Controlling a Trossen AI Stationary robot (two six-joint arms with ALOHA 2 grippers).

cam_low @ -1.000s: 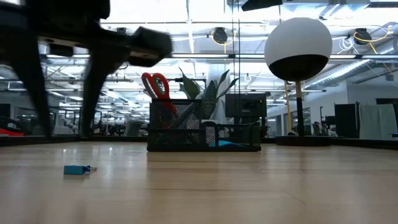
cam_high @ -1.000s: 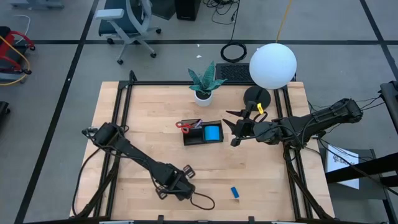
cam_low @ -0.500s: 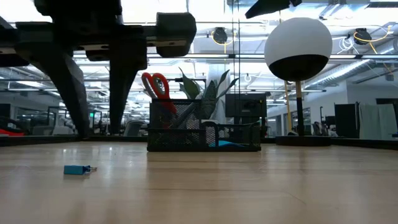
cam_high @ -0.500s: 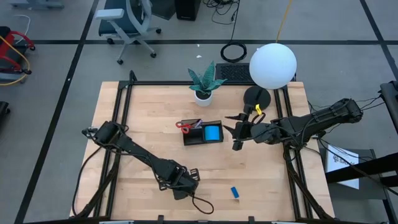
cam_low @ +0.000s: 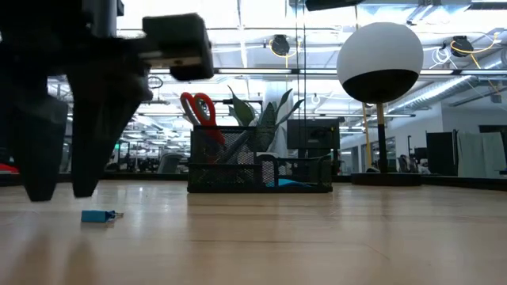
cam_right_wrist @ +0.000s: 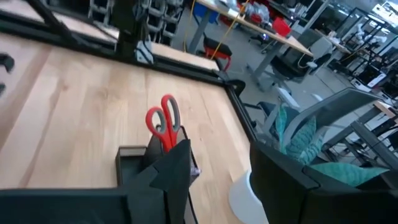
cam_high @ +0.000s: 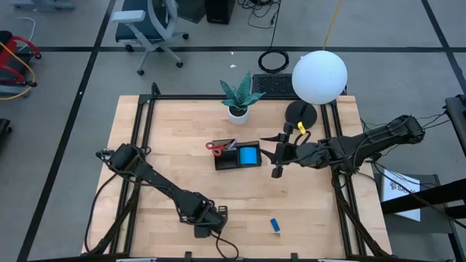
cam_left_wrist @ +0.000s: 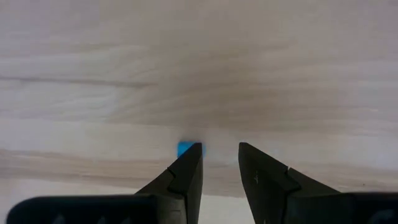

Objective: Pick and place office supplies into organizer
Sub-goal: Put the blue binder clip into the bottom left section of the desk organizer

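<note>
The small blue block (cam_high: 275,225) lies flat on the wood near the table's near edge, also seen low on the table (cam_low: 98,215). My left gripper (cam_high: 204,227) points straight down just left of it, open and low over the table (cam_low: 67,186) with nothing between its fingers (cam_left_wrist: 221,155). A blue patch (cam_left_wrist: 186,148) shows beside one fingertip. The black organizer (cam_high: 237,156) stands mid-table with red-handled scissors (cam_high: 216,147) upright in one compartment and a blue note pad (cam_high: 249,155) in another. My right gripper (cam_high: 275,154) hangs open to the organizer's right, above the table (cam_right_wrist: 217,180).
A potted green plant (cam_high: 239,98) stands behind the organizer. A lamp with a white globe (cam_high: 319,76) and a black round base (cam_high: 301,113) is at the far right. A black cable (cam_high: 227,246) loops by the near edge, beside my left gripper.
My left gripper has rolled about its downward-pointing axis, shifted a little toward the table's near edge and sunk closer to the wood; its fingers now stand just left of the blue block. The block and the organizer have stayed put.
</note>
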